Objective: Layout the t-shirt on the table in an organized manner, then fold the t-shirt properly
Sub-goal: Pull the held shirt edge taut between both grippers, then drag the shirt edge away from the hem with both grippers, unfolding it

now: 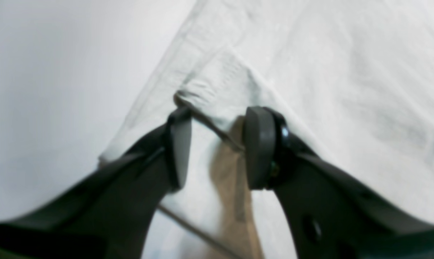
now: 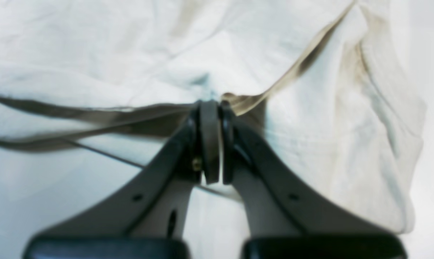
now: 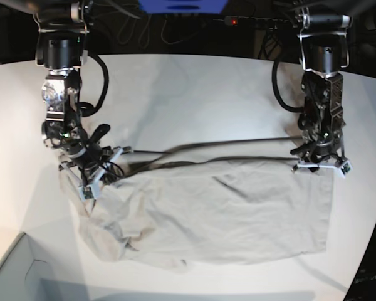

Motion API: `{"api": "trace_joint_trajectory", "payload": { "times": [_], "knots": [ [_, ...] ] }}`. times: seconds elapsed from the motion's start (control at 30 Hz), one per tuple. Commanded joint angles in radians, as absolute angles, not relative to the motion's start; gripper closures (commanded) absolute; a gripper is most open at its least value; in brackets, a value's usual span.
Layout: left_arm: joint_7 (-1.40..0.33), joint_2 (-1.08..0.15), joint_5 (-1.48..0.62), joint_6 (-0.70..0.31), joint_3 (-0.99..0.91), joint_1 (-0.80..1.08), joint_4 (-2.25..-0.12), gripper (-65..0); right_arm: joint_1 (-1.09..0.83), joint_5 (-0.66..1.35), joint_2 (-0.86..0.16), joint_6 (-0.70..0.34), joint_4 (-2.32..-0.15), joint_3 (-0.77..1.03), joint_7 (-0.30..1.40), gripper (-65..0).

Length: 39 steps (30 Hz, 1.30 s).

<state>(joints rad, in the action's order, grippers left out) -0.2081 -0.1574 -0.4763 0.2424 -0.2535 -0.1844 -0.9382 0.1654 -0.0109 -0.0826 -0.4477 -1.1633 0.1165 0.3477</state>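
Observation:
The beige-grey t-shirt [image 3: 213, 213] lies spread and wrinkled on the white table [image 3: 188, 94], its upper edge stretched between both grippers. My right gripper [image 3: 91, 168], at the base view's left, is shut on the shirt's edge. In the right wrist view its pads [image 2: 214, 108] pinch a raised fold of the t-shirt [image 2: 94, 54], and the edge runs taut to the left, casting a shadow. My left gripper [image 3: 319, 164] stands at the shirt's upper right corner. In the left wrist view its jaws [image 1: 218, 144] are apart, and a lifted hem of the t-shirt [image 1: 328, 72] crosses the gap between them.
A pale grey box corner [image 3: 15, 273] sits at the front left of the table. The table's curved far edge meets dark equipment and cables [image 3: 175, 25] behind both arms. Bare table [image 1: 58, 90] lies left of the hem in the left wrist view.

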Motion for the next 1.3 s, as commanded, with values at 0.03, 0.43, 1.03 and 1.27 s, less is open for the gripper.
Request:
{"api": "trace_joint_trajectory", "payload": {
  "times": [0.03,0.43,1.03,1.27],
  "knots": [
    [-0.188,-0.166,-0.47,0.239,-0.255,-0.211,-0.954,-23.8,0.185,0.001,-0.09,-0.446,-1.181,0.117,0.325,0.0],
    [-0.186,-0.17,-0.47,0.239,-0.255,-0.243,-0.898,0.0,0.183,0.001,-0.091,-0.446,-1.181,0.119,0.325,0.0],
    [-0.197,-0.166,-0.47,0.248,-0.255,-0.091,-1.339,-0.1,0.168,0.001,-0.091,-0.446,-1.185,0.12,0.325,0.0],
    [-0.197,-0.157,-0.472,0.248,-0.257,0.045,-1.512,-0.1,0.042,0.001,-0.093,-0.446,-1.391,0.12,0.321,0.0]
  ]
}}
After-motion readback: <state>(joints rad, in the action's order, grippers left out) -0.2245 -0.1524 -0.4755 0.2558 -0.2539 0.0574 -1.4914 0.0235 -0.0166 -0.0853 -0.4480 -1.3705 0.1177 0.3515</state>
